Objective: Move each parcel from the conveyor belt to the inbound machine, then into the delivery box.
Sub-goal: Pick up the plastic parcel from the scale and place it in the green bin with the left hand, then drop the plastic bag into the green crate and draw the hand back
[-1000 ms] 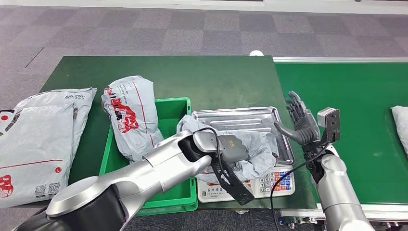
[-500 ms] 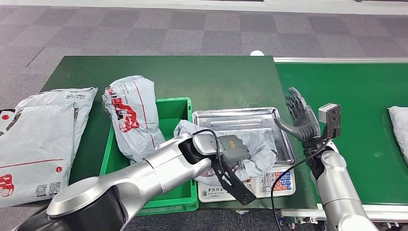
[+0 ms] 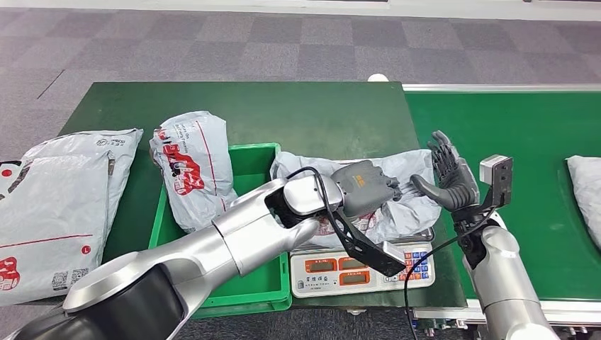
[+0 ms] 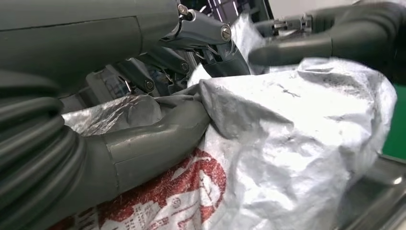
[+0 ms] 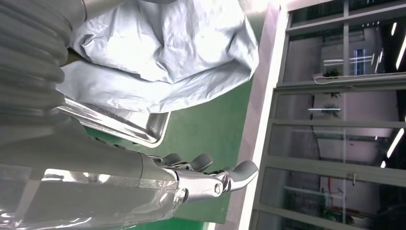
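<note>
Worktop (image 3: 319, 113): lying dark green under the bin, scale and parcels.
Conveyor belt (image 3: 524, 142): running along the right, carrying a grey bag (image 3: 587, 195) at its far edge.
Green bin (image 3: 251, 276): sitting left of the scale, with a red-printed parcel (image 3: 193, 170) leaning on its rim.
Grey parcel (image 3: 397, 205): hanging lifted above the scale's steel tray (image 5: 143, 132).
Scale (image 3: 354, 268): showing its orange displays and keypad.
Left robot hand (image 3: 365, 185): gripping the grey parcel, thumb pressing into the film.
Right robot hand (image 3: 446, 177): standing released beside the parcel, fingers spreading upward.

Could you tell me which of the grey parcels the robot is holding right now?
The crumpled parcel over the scale, gripped by the left hand; the others lie untouched.
</note>
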Robot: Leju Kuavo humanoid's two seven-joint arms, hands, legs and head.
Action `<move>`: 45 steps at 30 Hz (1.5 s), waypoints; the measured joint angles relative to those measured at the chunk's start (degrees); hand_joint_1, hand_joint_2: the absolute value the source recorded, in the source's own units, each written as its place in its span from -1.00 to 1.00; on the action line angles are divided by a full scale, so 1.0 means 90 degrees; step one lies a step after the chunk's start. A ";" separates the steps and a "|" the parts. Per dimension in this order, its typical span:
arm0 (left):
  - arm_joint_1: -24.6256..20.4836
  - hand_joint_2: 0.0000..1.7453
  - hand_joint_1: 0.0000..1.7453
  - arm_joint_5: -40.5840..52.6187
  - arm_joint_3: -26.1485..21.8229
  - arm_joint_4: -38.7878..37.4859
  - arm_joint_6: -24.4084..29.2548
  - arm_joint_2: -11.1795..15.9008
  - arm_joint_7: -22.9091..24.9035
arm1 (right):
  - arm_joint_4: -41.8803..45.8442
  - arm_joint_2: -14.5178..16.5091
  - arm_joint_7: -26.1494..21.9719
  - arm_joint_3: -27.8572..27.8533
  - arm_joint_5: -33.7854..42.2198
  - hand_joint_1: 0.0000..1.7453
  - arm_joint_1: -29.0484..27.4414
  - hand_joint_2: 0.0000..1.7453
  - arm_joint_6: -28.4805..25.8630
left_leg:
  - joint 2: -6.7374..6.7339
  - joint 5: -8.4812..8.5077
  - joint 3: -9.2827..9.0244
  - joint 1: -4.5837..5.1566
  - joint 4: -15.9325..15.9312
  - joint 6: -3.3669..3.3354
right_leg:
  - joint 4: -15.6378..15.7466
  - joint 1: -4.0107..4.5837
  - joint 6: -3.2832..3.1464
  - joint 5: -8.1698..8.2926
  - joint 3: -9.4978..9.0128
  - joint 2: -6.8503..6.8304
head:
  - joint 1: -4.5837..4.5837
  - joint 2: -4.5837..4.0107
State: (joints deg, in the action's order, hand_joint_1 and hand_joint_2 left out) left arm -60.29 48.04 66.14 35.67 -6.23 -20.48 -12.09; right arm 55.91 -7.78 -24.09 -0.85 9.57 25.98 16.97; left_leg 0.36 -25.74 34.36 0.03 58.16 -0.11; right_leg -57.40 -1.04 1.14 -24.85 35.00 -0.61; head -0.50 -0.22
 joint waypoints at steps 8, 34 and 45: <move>-0.0007 1.00 1.00 0.0322 -0.0215 0.0165 0.0112 0.0006 0.0116 | 0.0054 -0.0039 -0.0010 0.0038 0.0001 -1.00 -0.0021 1.00 -0.0036 | 0.0001 0.0000 0.0001 0.0000 0.0000 0.0000 | 0.0000 0.0000 0.0000 0.0000 0.0000 -0.0001 | 0.0000 0.0000; 0.2823 1.00 1.00 0.3669 -0.4121 0.2955 0.1104 0.2979 0.2869 | 0.2231 -0.0214 0.0776 -0.0895 0.0245 -1.00 -0.1982 1.00 0.0148 | -0.0045 -0.0031 -0.0021 -0.0003 -0.0023 0.0031 | -0.0010 0.0001 -0.0019 -0.0036 0.0012 0.0053 | 0.0002 0.0000; 0.6640 1.00 -0.95 0.4316 -0.5784 0.6784 0.1597 0.3727 0.3051 | 0.3397 -0.0185 0.0752 -0.1492 0.0427 -1.00 -0.3374 1.00 0.0079 | -0.0058 -0.0103 -0.0041 -0.0003 -0.0023 0.0033 | -0.0003 0.0001 -0.0012 -0.0101 -0.0005 0.0061 | 0.0001 0.0000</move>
State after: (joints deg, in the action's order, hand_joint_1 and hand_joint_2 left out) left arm -0.53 86.88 14.08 96.72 8.14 13.06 15.36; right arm 86.48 -9.44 -17.32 -14.28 13.42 -4.39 17.68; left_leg -0.16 -26.66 33.99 0.00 57.95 0.19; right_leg -57.43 -1.03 1.04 -25.76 34.96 -0.06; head -0.49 -0.22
